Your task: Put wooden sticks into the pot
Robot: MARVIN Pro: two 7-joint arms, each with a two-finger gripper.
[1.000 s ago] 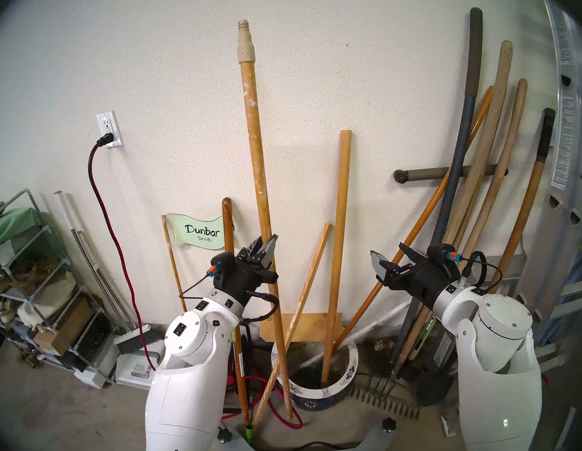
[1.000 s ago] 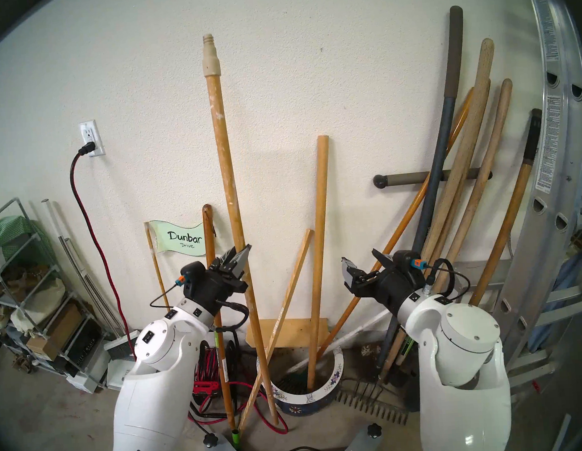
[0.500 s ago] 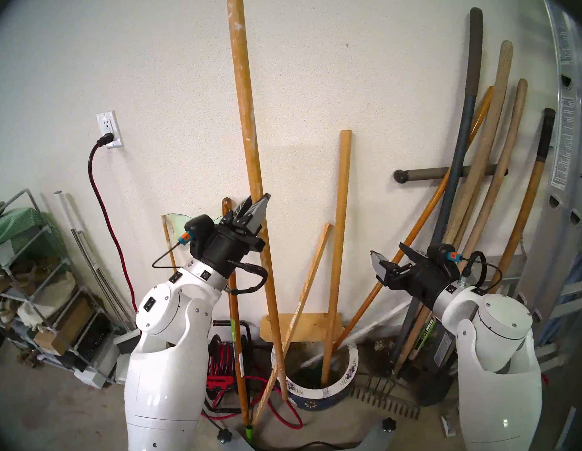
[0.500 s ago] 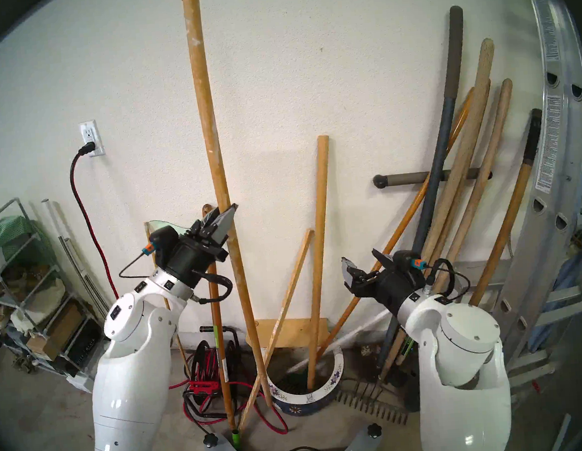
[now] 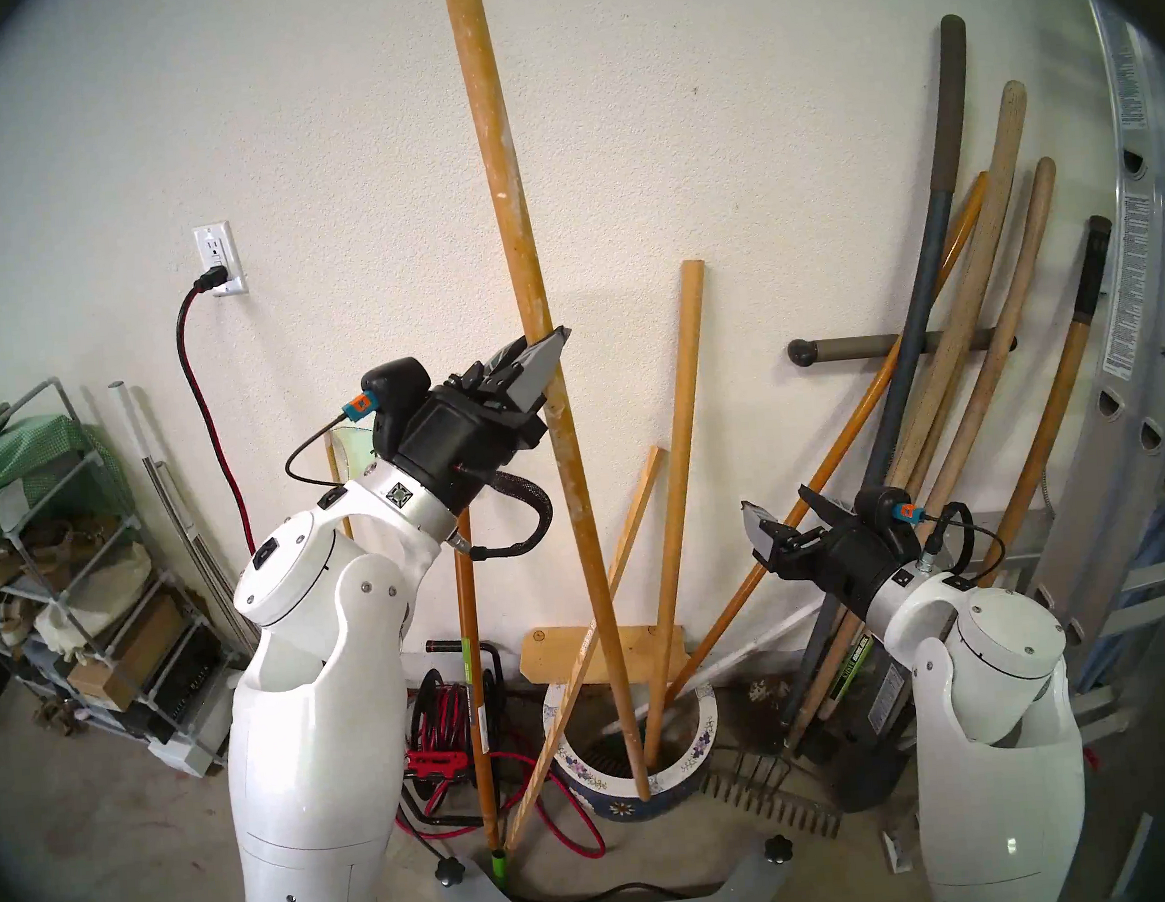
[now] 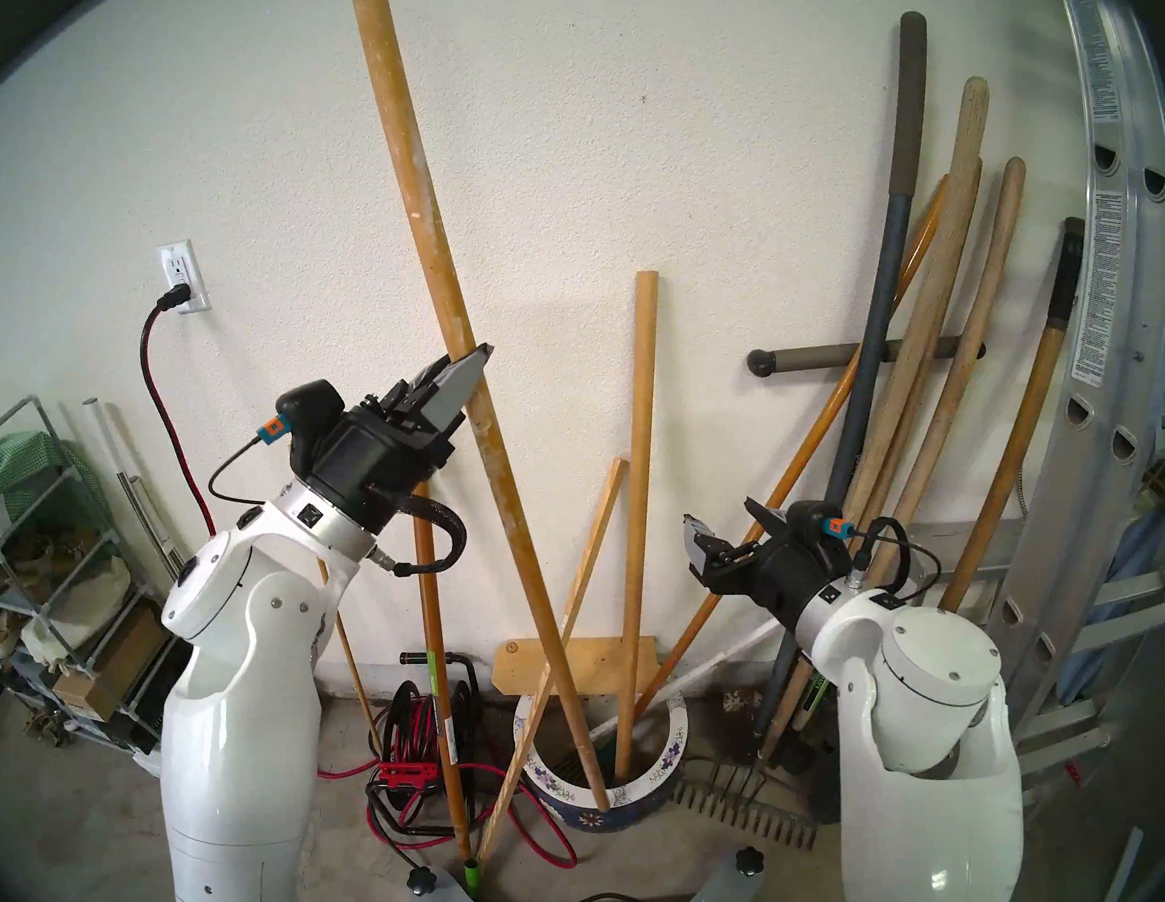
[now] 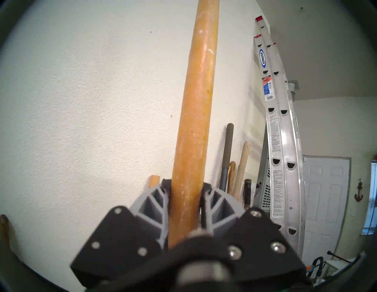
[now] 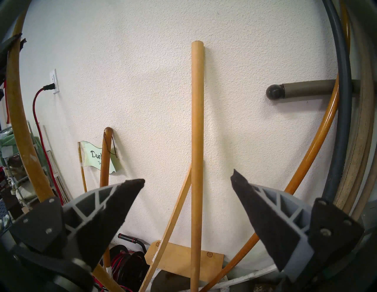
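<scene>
Nearest the base, the thin square slat (image 5: pixel 585 655) has its foot on the floor outside the pot (image 5: pixel 688 765), leaning across the rim at about 9 o'clock; it is not in yet.

Just beyond, the speckled pole (image 5: pixel 569 455) hangs with its lower end over the pot's front rim, near 6 o'clock of the opening. I cannot tell whether it touches the rim. The left gripper (image 5: pixel 545 366) has its jaws clamped on this pole about midway up, which the left wrist view confirms, the shaft (image 7: pixel 189 183) squeezed between both fingers. The pole tilts, top toward 11 o'clock.

To do this step well, I would carry the foot farther toward 12 o'clock, so it clears the white rim, then lower slowly and let go only once the end rests inside.

Farther back, 1 plain round dowel (image 5: pixel 674 502) already stands in the pot against the wall. The right gripper (image 5: pixel 783 518) waits at 3 o'clock, jaws wide and empty.
</scene>
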